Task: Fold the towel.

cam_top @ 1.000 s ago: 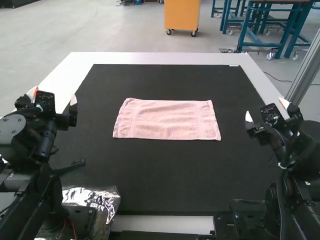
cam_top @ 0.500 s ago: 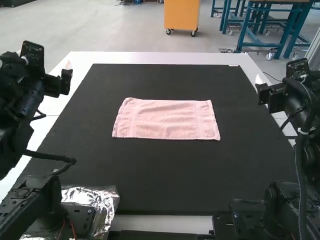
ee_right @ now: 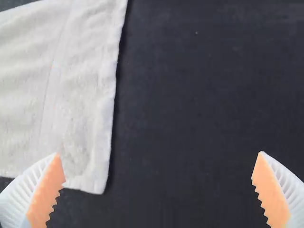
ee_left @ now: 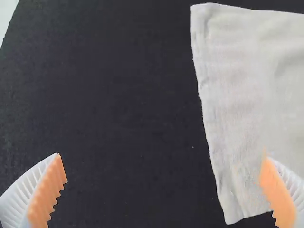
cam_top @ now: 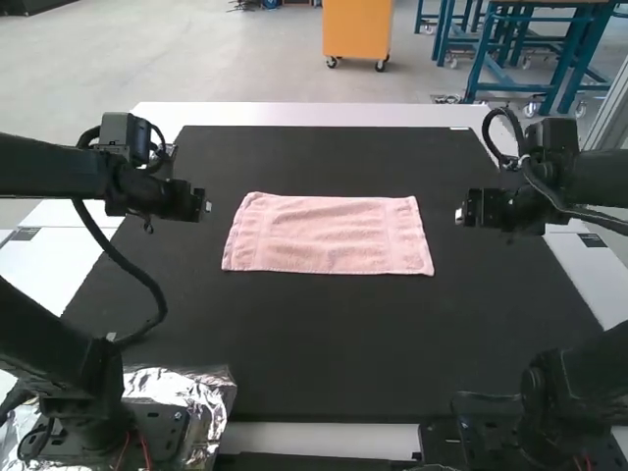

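Flanking one towel [cam_top: 329, 234]: one left gripper [cam_top: 194, 203], one right gripper [cam_top: 471, 210], jaws apart.

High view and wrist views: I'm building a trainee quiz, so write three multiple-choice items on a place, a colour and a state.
1. Where does the towel lie?
A) On the foil
B) On the black mat
C) Over the left arm

2. What colour are the pads on the left claw?
A) Orange
B) Green
C) Blue

3. How is the right claw?
A) Shut on the towel
B) Shut, empty
C) Open

1 B: the high view shows mat around it.
2 A: orange faces in the left wrist view.
3 C: fingertips apart in its wrist view.
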Tool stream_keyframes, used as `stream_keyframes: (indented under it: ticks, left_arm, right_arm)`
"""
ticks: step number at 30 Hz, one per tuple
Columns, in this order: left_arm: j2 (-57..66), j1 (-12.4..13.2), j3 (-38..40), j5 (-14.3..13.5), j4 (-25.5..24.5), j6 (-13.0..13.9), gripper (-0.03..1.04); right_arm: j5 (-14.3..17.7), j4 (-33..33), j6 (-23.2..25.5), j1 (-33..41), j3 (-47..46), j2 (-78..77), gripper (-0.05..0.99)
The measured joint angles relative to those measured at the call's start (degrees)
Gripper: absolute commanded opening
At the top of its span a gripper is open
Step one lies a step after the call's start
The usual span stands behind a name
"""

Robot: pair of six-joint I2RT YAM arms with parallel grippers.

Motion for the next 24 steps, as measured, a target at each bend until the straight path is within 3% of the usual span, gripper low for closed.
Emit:
stream_keyframes:
  ticks: [9,15,24]
  left_arm:
    - [13.73,-3.98,8.85,3.13,5.4,-2.34,0.96]
    - [20.13,-4.37,11.26,2.69,10.25,-3.02,0.96]
    - [28.61,-4.37,15.34,2.36,12.98,-2.95,0.96]
  right_arm:
    - [-2.32,5.77,1.18,1.31,4.28,12.41,0.91]
    - [-2.38,9.92,0.55,5.42,9.05,16.09,0.91]
    - [-2.01,12.11,0.04,7.34,15.26,27.87,0.91]
